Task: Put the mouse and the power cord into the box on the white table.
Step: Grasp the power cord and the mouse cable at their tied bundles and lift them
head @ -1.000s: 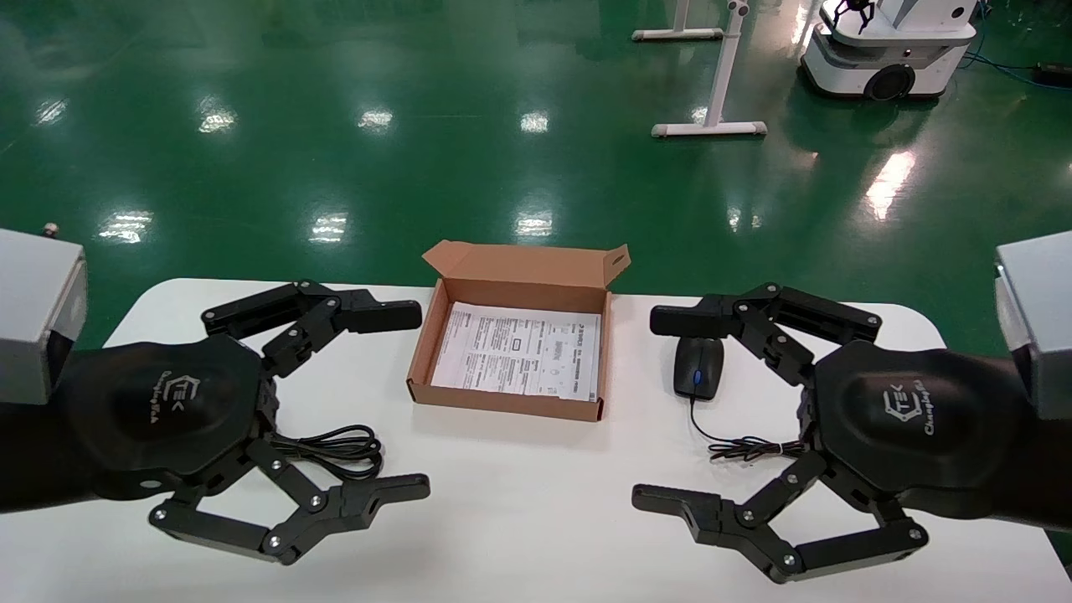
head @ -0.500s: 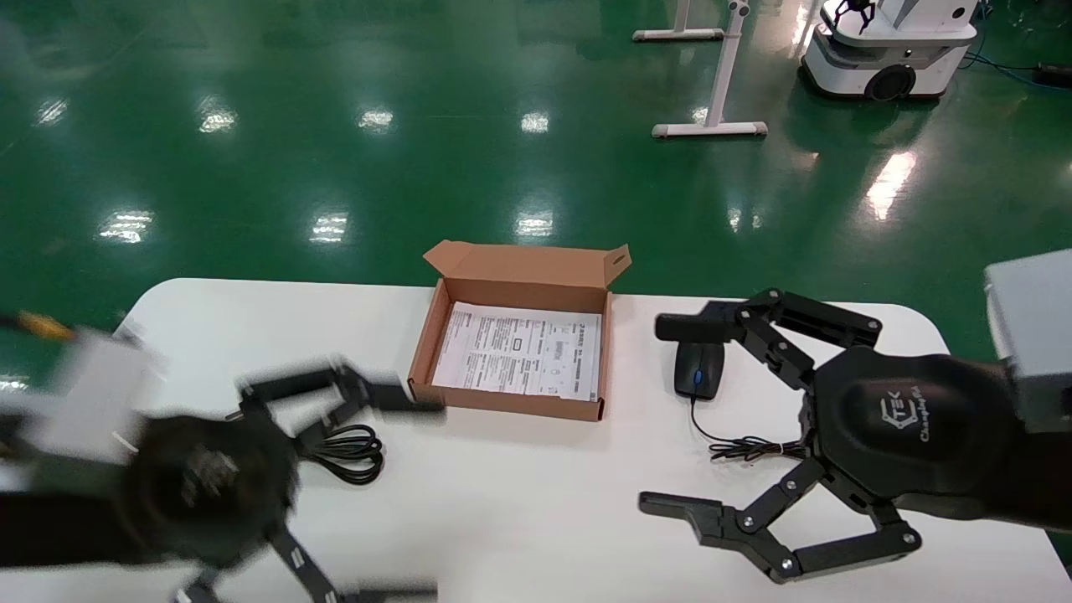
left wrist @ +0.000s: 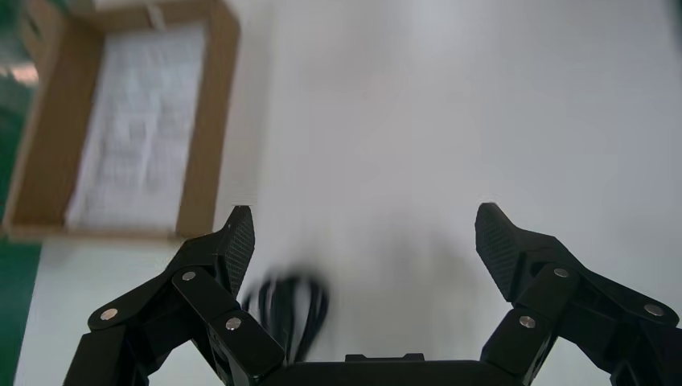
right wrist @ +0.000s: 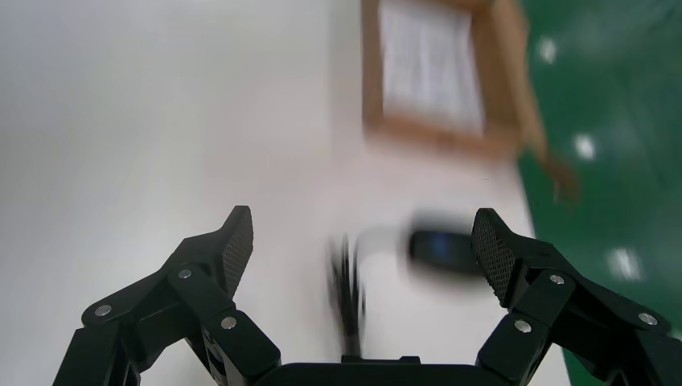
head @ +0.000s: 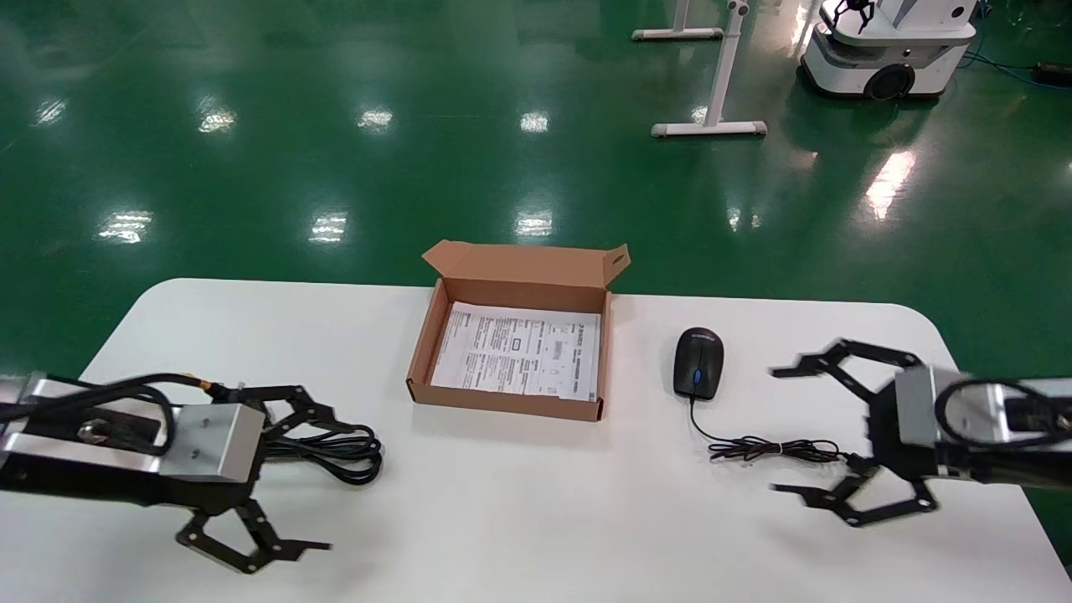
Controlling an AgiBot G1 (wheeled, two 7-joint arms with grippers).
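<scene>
Both my grippers are low over the white table (head: 536, 502), jaws spread wide and holding nothing. My left gripper (head: 289, 469) sits right at the power cord (head: 335, 444), which lies coiled on the table to the left of the box (head: 511, 402); I judge the wide spread is there to straddle the whole bundle of loops. My right gripper (head: 791, 429) is at the table's right side, by the bunched end of the thin cable (head: 770, 450), with the mouse (head: 698, 373) lying apart from it, just right of the box. The box sits between both items, flap up and only the printed sheet (head: 519, 350) inside, so either arm has a short carry.
</scene>
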